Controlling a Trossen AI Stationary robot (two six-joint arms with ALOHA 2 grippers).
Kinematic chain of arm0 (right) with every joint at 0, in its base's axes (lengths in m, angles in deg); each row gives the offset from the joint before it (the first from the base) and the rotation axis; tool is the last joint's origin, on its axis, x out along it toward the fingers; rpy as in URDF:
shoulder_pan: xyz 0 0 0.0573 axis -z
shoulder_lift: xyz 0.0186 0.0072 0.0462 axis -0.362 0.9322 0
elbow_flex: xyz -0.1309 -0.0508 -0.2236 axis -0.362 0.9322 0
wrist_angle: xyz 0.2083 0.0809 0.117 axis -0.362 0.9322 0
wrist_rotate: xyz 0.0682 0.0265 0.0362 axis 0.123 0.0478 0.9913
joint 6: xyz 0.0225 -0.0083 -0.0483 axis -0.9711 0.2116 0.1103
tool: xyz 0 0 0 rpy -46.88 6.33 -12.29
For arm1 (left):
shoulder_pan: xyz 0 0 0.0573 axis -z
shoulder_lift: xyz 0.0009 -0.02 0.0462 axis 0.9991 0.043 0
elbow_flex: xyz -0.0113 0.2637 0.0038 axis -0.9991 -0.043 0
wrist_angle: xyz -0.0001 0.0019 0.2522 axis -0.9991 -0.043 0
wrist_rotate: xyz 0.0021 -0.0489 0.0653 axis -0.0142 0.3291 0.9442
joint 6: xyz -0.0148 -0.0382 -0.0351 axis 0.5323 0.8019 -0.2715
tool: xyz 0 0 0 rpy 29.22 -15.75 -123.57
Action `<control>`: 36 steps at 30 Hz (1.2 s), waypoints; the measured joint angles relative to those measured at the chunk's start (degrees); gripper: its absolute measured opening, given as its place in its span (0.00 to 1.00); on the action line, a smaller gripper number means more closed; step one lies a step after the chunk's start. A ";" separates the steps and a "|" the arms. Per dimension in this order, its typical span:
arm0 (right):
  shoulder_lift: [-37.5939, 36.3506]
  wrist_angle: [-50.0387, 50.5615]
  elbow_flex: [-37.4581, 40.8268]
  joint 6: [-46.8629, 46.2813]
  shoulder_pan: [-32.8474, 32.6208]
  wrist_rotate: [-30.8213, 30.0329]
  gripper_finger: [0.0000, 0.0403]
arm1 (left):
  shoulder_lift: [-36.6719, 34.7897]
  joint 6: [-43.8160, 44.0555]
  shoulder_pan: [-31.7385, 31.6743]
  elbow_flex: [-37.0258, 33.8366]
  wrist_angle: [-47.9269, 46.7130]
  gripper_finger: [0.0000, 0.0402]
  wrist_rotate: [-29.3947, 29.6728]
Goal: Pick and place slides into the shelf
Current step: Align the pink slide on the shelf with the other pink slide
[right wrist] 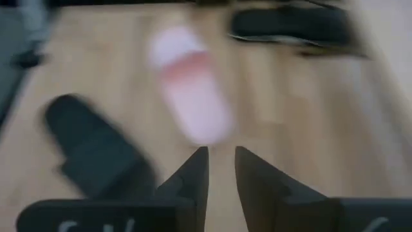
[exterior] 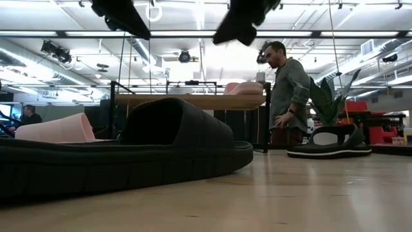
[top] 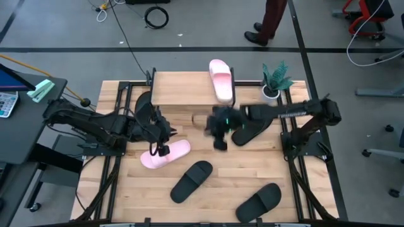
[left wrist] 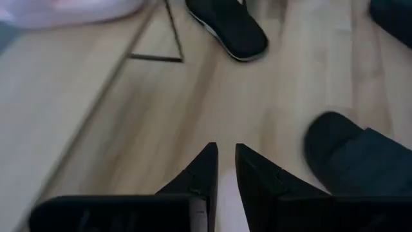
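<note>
Both arms are up off the surface (top: pixel 126 189); left tool (top: pixel 161 146) hangs just above the heel end of a pink slide (top: pixel 165 154), fingers (left wrist: pixel 199 177) nearly closed w/ a thin gap, nothing between them; right tool (top: pixel 219 129) sits mid-surface, fingers likewise almost together and empty, a black slide (top: pixel 249 129) just beside it. The shelf (top: pixel 183 88) lies beyond both tools, already carrying one pink slide (top: pixel 221 79); two more black slides (top: pixel 191 180) lie nearer the front, well apart from either tool. Looks like an approach phase; to do it well, I'd say open wide first, come down over the strap, close firm, lift level before swinging toward the shelf.
</note>
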 joint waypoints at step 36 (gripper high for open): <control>0.07 -14.51 9.62 5.96 -9.91 -12.93 0.20 | 18.16 36.90 25.87 0.00 -25.26 0.39 -7.07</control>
